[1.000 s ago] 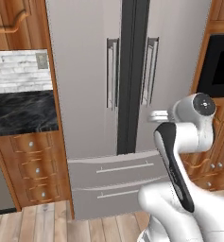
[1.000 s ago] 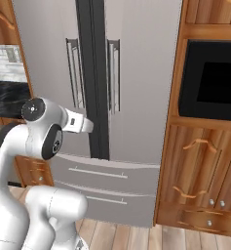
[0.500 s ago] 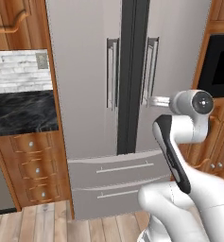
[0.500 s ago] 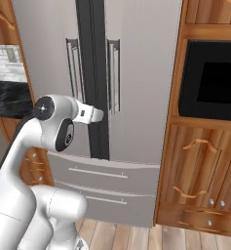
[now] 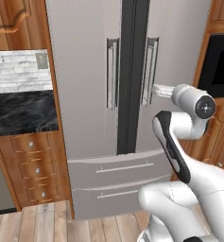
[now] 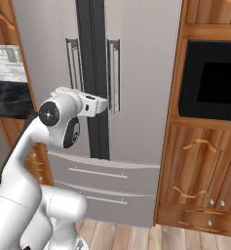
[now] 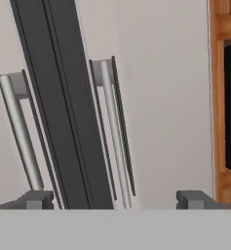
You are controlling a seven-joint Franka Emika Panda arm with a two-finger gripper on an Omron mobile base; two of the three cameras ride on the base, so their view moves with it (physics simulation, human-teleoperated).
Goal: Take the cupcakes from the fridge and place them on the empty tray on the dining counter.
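Note:
The fridge [image 5: 85, 71] stands shut, with pale-grey doors, a dark centre strip and two vertical bar handles. The cupcakes are hidden behind its doors. The tray and the dining counter are out of view. My gripper [image 5: 154, 89] reaches toward the right door's handle [image 5: 151, 71], close to its lower half. From the right base view the gripper [image 6: 105, 103] hangs just left of that handle [image 6: 114, 73]. In the hand view the gripper [image 7: 114, 200] is open, its fingertips [image 7: 36, 199] set wide apart, and the right handle [image 7: 114, 136] rises between them. Nothing is held.
Two lower fridge drawers [image 5: 118, 170] sit below the doors. A black marble wall counter [image 5: 19, 113] over wooden drawers [image 5: 33, 165] lies left of the fridge. A dark built-in oven [image 6: 209, 83] and wooden cabinets [image 6: 200, 166] stand to the right.
The hand has swung up and forward, closer to the fridge's right door handle. The jaws stay open. The fridge doors have not moved.

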